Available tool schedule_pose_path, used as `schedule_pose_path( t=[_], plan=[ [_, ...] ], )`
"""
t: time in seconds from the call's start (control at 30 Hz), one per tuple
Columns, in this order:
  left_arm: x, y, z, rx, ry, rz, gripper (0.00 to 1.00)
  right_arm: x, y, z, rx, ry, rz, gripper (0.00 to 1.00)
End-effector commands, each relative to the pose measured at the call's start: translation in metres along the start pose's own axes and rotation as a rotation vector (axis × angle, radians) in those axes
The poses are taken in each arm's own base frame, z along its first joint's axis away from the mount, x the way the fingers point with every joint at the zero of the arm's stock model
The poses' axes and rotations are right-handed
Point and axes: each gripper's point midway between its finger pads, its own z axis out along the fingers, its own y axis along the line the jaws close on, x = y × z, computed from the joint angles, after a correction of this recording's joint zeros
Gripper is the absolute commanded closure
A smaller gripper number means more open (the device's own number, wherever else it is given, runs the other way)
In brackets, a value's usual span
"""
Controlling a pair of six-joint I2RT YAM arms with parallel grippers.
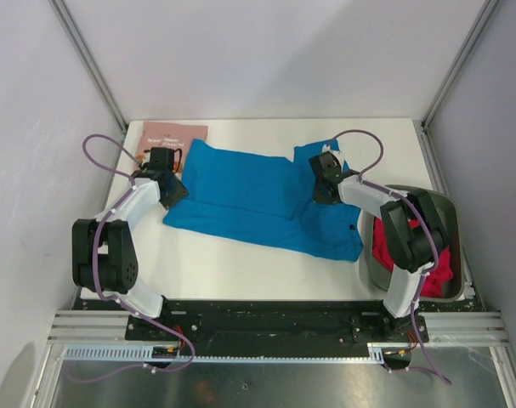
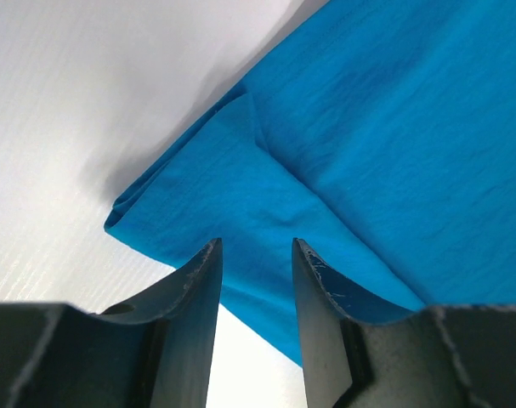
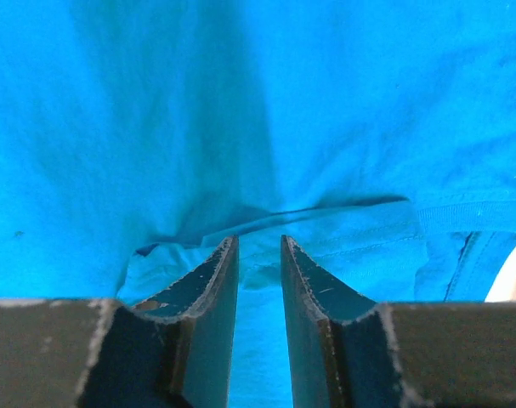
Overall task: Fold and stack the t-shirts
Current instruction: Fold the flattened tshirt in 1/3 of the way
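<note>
White wall panels [image 1: 266,51] enclose a white bench [image 1: 240,272], on which the blue t-shirt [image 1: 240,191] lies spread across the middle with one long flap already turned over itself. The pink t-shirt [image 1: 174,134] lies folded at the far left corner. The red t-shirt [image 1: 440,265] sits in the grey basket [image 1: 440,295] at the right.

The step in hand is judged to be the next fold of the blue t-shirt.

1. Left hand [image 2: 256,246]: it is positioned at the shirt's left end, over a doubled corner. The jaws are partly open, bare bench shows through the gap, and nothing is gripped. It should advance until both layers of the corner lie between the fingers, then close.
2. Right hand [image 3: 259,240]: it is positioned over the shirt's right portion, with a cloth ridge at its tips. The jaws stand narrowly apart, and whether cloth is caught cannot be told. A full-layer grip should be confirmed before lifting.
3. Both hands should rise together, keeping the edge taut between them.
4. The edge should be laid down square to the opposite edge. Slack is likely to produce a skewed fold.
</note>
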Motion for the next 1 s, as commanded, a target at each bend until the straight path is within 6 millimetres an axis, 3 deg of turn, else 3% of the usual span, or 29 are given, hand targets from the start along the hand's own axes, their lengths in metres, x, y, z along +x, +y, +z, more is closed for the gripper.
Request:
schedule_pose_path(
  t=[0.0,0.1,0.23,0.37,0.53,0.97],
  plan=[
    [0.001,0.003,0.000,0.010,-0.002,0.001,0.57,-0.029,0.004,-0.012,-0.010,-0.065,0.014,0.69],
    [0.000,0.015,-0.001,-0.007,-0.005,-0.034,0.57,-0.027,0.011,-0.030,-0.035,-0.058,0.026,0.69],
    [0.005,0.025,-0.001,-0.017,0.005,-0.060,0.57,-0.023,0.036,-0.040,-0.102,-0.069,-0.003,0.69],
    [0.004,0.036,-0.001,-0.032,0.004,-0.081,0.57,-0.017,0.057,-0.031,-0.148,-0.042,-0.003,0.69],
    [0.002,0.043,-0.003,-0.038,-0.002,-0.090,0.57,-0.008,0.068,-0.014,-0.152,-0.009,-0.006,0.69],
    [0.000,0.045,-0.002,-0.040,0.000,-0.088,0.57,0.003,0.073,0.012,-0.123,0.033,-0.015,0.70]
  ],
)
